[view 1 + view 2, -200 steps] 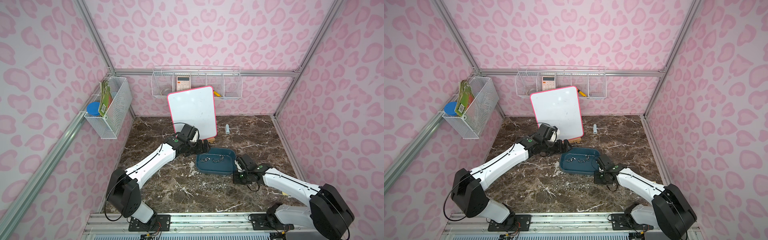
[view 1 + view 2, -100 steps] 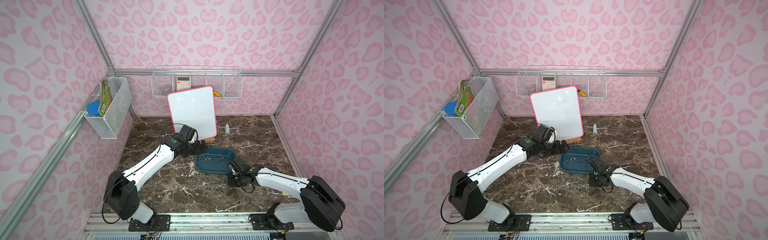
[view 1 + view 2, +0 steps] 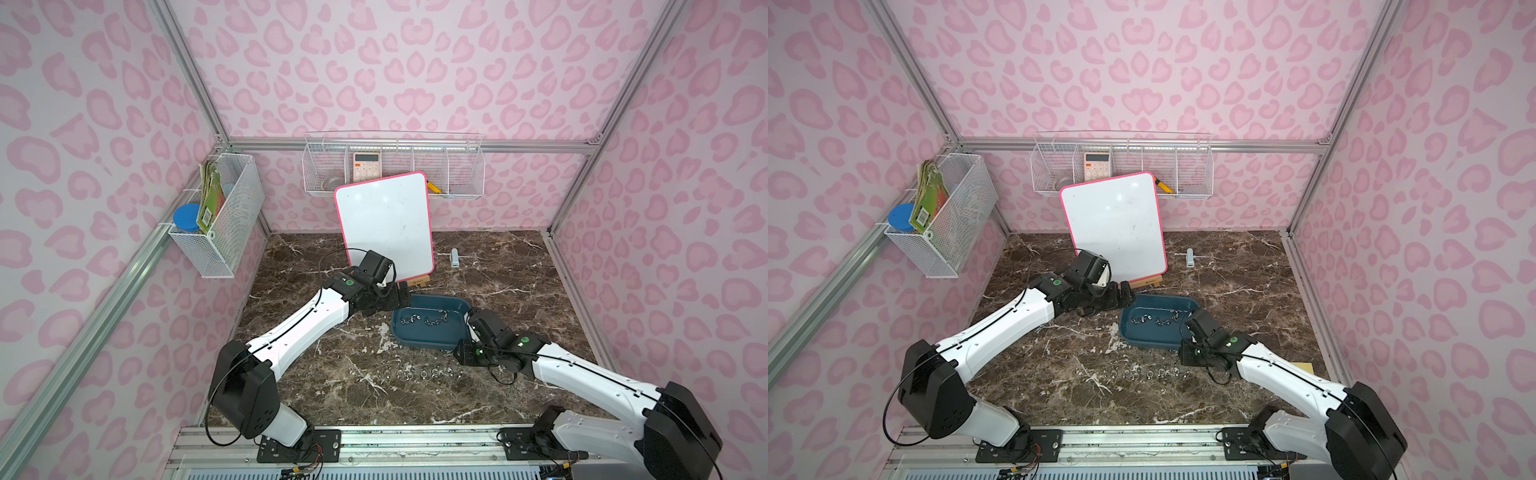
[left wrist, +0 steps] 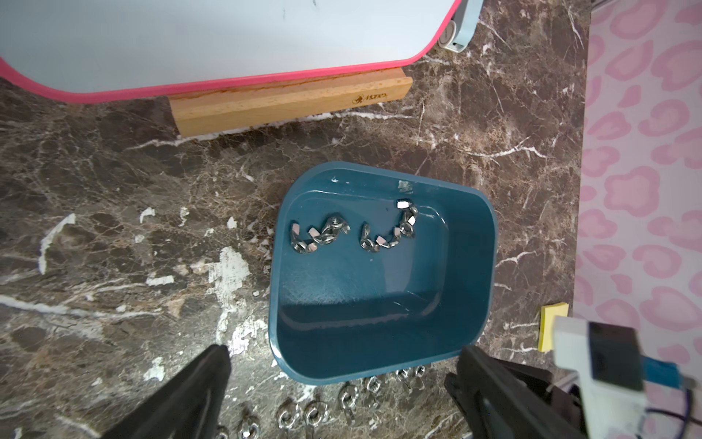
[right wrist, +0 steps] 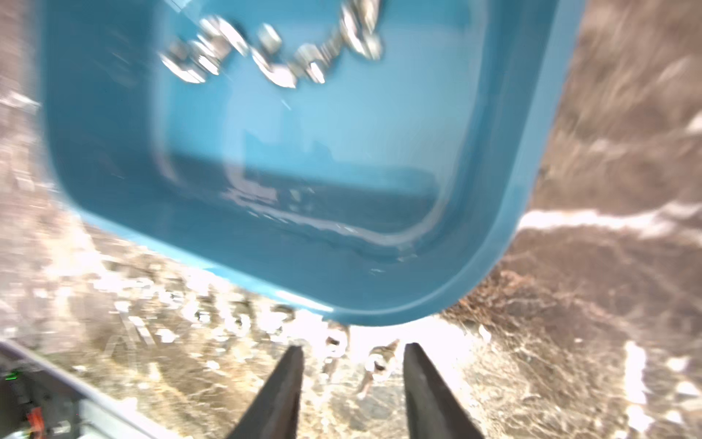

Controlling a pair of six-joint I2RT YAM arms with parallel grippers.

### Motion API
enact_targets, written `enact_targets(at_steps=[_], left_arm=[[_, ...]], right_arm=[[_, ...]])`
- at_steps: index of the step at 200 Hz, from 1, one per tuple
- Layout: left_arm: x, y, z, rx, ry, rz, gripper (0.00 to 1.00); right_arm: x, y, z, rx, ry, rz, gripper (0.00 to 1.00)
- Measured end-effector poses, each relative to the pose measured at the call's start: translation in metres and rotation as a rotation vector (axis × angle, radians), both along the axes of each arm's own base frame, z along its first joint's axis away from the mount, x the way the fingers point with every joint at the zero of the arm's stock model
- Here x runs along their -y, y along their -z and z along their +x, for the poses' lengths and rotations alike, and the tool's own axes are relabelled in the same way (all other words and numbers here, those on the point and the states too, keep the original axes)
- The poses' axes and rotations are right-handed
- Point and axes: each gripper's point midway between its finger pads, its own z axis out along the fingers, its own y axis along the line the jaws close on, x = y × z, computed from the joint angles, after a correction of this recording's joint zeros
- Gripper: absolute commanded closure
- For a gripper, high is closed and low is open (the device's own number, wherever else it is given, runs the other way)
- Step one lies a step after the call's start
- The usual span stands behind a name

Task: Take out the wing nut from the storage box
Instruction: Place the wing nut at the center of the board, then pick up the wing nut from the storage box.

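Wooden stand [image 4: 266, 110] carries a small brand stamp [image 4: 370, 99], probably unreadable.

The storage box [image 4: 380, 304] is seen as smooth glossy teal plastic, the wing nuts [image 4: 321, 235] as shiny bare metal. The bench [image 4: 114, 171] is finished in polished brown marble; the whiteboard stand [image 4: 288, 104] is made of matt wood.

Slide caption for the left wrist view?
Open left gripper beside the storage box; wing nuts inside, more in a row on the table.

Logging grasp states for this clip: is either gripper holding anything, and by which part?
Nothing is held. The left gripper and right gripper are open and empty; a wing nut lies loose on the table by the right one.
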Motion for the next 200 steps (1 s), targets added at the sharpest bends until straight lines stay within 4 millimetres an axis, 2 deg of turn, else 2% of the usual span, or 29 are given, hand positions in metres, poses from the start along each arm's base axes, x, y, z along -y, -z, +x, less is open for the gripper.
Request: enact_targets(at_steps=[25, 37, 79, 111, 119, 177, 200], left_arm=[[-0.006, 0.006, -0.001, 0.005, -0.018, 0.021, 0.02], [-0.008, 0.007, 0.000, 0.011, -0.024, 0.025, 0.02], [-0.011, 0.000, 0.005, 0.045, -0.045, 0.030, 0.02], [-0.014, -0.005, 0.006, 0.049, -0.057, 0.047, 0.01], [-0.016, -0.006, 0.005, 0.048, -0.060, 0.054, 0.02], [-0.034, -0.019, -0.007, 0.064, -0.107, 0.072, 0.02], [-0.042, -0.020, -0.014, 0.063, -0.120, 0.090, 0.01]], right_arm=[[0.002, -0.023, 0.009, 0.092, 0.008, 0.021, 0.24], [0.003, -0.032, 0.015, 0.133, 0.011, 0.024, 0.17], [-0.001, -0.053, 0.039, 0.236, -0.003, 0.024, 0.08], [-0.013, -0.053, 0.063, 0.264, -0.049, -0.021, 0.06], [-0.017, -0.051, 0.069, 0.269, -0.067, -0.035, 0.08], [-0.052, -0.023, 0.099, 0.240, -0.210, -0.102, 0.44], [-0.065, -0.010, 0.106, 0.229, -0.260, -0.110, 0.52]])
